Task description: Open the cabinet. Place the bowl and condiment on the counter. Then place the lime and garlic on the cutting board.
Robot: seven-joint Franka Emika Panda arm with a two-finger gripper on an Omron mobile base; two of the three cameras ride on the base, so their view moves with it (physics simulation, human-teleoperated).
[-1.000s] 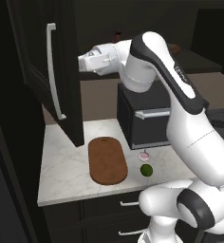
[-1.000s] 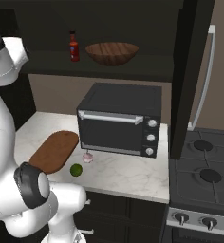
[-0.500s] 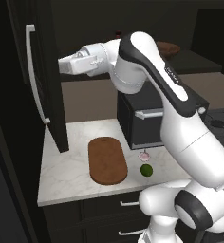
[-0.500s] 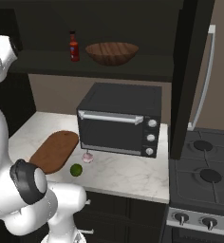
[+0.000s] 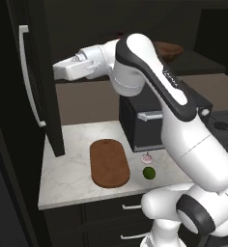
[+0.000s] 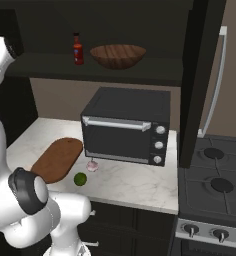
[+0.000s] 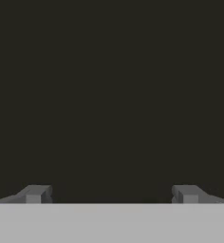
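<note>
Keep pushing the left cabinet door (image 5: pixel 36 82) wide with jaws (image 7: pixel 111 194) apart, probably pressed against its inner face, then reach for the bowl (image 6: pixel 118 56) on the shelf.

Marbled stone counter (image 5: pixel 70 169), wooden cutting board (image 5: pixel 109 162), matt near-black cabinet (image 5: pixel 41 72).

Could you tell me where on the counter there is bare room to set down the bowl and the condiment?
The counter is bare left of the cutting board, toward the open cabinet door. Another bare patch lies before the toaster oven, toward the stove. It is crowded where the garlic and lime lie.
</note>
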